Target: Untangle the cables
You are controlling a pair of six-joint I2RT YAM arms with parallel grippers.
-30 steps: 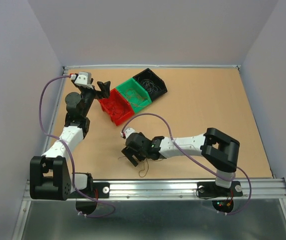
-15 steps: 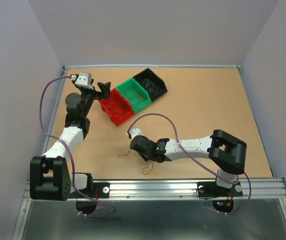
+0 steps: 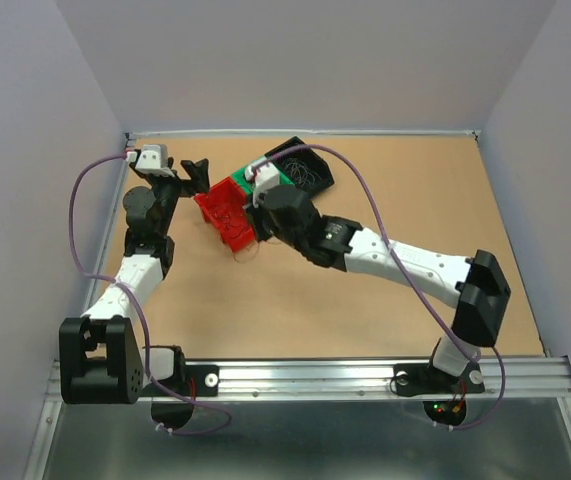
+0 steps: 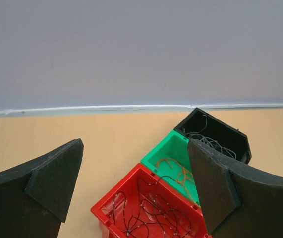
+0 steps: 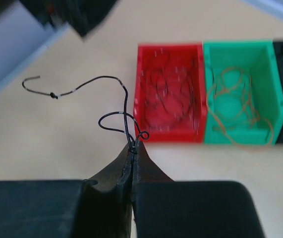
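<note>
My right gripper (image 5: 133,146) is shut on a thin black cable (image 5: 101,79), which curls up and away to the left from the fingertips. In the top view that gripper (image 3: 253,228) hangs raised at the right side of the red bin (image 3: 223,212), and a fine wire (image 3: 240,250) dangles under it. The red bin (image 4: 106,213) holds dark cables, the green bin (image 4: 163,153) orange-brown ones, and the black bin (image 4: 215,129) pale ones. My left gripper (image 4: 135,144) is open and empty, just left of the red bin.
The three bins stand in a diagonal row at the back left, partly covered by the right arm in the top view. Purple-grey walls close in the table on three sides. A metal rail (image 3: 315,375) runs along the near edge.
The right gripper shut on a cable near the table's front centre, then lifted and swung to the back left, up to the bins. The left gripper shifted slightly and stayed open.
</note>
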